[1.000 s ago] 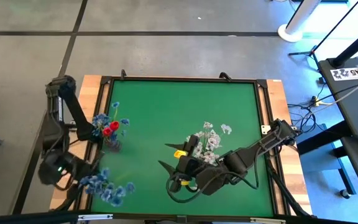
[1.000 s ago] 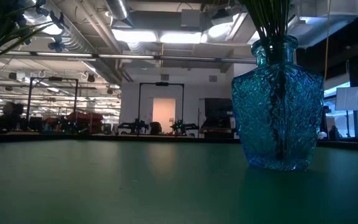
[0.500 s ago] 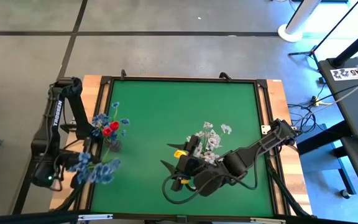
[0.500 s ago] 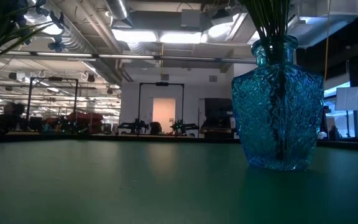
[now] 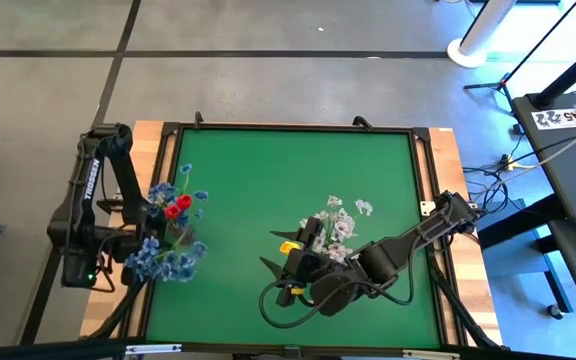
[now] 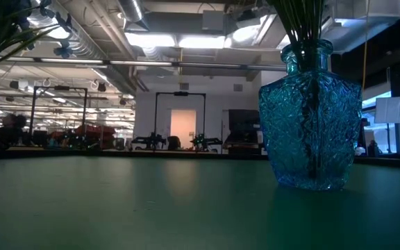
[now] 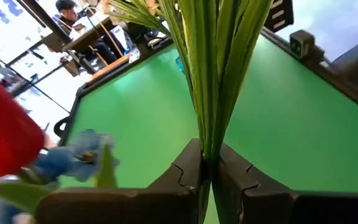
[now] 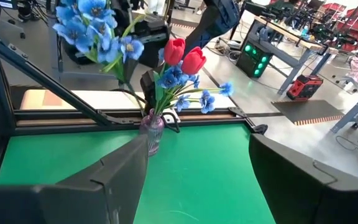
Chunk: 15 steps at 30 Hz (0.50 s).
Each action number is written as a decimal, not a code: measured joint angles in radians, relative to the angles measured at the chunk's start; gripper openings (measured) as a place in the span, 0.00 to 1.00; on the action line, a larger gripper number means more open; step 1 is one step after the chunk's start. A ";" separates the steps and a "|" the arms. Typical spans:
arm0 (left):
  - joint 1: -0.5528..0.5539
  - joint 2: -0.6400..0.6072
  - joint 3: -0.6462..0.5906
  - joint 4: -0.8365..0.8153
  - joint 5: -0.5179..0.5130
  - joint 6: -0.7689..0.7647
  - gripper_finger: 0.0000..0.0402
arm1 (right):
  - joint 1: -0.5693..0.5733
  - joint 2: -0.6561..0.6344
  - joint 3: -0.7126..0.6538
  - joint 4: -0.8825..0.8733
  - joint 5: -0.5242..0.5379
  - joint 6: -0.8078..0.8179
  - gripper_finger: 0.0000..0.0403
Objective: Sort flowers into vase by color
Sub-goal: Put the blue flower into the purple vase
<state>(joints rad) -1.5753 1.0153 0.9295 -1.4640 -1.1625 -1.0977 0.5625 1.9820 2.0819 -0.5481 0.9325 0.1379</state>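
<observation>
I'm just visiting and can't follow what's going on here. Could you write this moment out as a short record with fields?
Left gripper: shut on blue sprig, stems pinched, beside pink vase
Pink vase contents: red tulips, blue blossoms
Right gripper: open, holding nothing, high over green mat
Blue vase: holds green stems; white blossoms
Yellow bud: next to white blossoms

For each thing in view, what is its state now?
Left gripper: shut on blue sprig.
Blue sprig: held above table beside purple vase.
Purple vase: upright, holds red and blue flowers.
Blue vase: upright, holds green stalks.
Right gripper: open, empty.
</observation>
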 joint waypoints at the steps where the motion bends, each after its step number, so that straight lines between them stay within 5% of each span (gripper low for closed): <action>1: 0.000 0.000 0.007 -0.021 0.001 0.000 0.04 | 0.000 0.000 0.000 -0.002 0.000 0.000 0.68; 9: 0.000 -0.001 0.022 -0.096 0.136 -0.046 0.04 | 0.000 0.000 0.000 -0.003 0.000 0.000 0.68; 15: 0.000 -0.001 0.022 -0.101 0.115 -0.052 0.04 | 0.000 0.000 0.000 -0.002 0.000 0.000 0.68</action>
<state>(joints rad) -1.5753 1.0142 0.9520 -1.5648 -1.0475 -1.1495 0.5625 1.9823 2.0819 -0.5503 0.9321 0.1375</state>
